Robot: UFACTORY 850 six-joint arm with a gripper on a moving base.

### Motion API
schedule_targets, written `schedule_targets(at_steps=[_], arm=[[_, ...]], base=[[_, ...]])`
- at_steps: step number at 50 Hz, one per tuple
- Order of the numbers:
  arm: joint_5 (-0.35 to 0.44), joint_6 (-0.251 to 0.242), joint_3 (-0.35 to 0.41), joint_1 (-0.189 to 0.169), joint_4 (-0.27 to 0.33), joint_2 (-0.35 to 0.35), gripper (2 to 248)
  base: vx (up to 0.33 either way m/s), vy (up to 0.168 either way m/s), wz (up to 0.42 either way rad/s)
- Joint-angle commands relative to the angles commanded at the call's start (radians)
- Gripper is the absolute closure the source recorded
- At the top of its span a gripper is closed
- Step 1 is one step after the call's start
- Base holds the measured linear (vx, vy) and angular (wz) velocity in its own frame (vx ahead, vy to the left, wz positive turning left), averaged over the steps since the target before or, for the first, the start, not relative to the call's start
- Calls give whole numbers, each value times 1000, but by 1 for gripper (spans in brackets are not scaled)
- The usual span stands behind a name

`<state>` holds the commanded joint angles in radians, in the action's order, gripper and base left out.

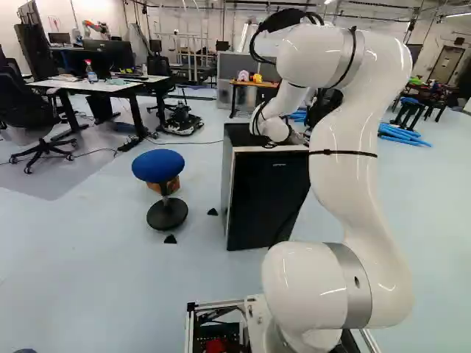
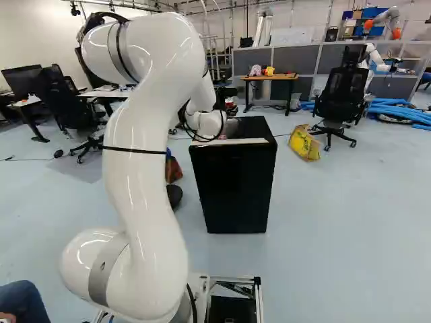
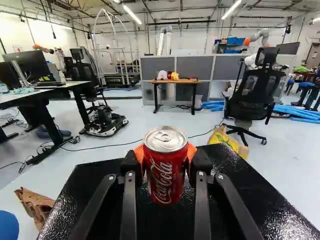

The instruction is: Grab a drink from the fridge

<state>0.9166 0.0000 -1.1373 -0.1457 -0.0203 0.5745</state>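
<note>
Fridge point(image 2: 236, 195): solid block ahead of the base; pass above or around.
Fridge top point(image 3: 260, 197): lower limit; open air above, continuing over the far edge.
Left side: floor gap toward blue stool point(image 1: 158, 166); small black objects point(image 1: 171, 239) lie in it; brown paper bag point(image 3: 36, 204) obstructs near the stool.
Right side: wide floor lane; yellow bag point(image 2: 305, 143) obstructs farther back; office chair point(image 2: 342, 97) behind it.
Far side: cable point(image 3: 107, 147) crosses the floor; wooden table point(image 2: 273, 77) well apart.
</note>
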Motion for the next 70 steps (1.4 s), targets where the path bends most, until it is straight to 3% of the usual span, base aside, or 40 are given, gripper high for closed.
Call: schedule_targets(at_steps=[32,70], arm=[[-9,0,219,30,4,-178,150],[-26,0,610,85,12,-496,150]], base=[[0,0,0],[0,0,0]])
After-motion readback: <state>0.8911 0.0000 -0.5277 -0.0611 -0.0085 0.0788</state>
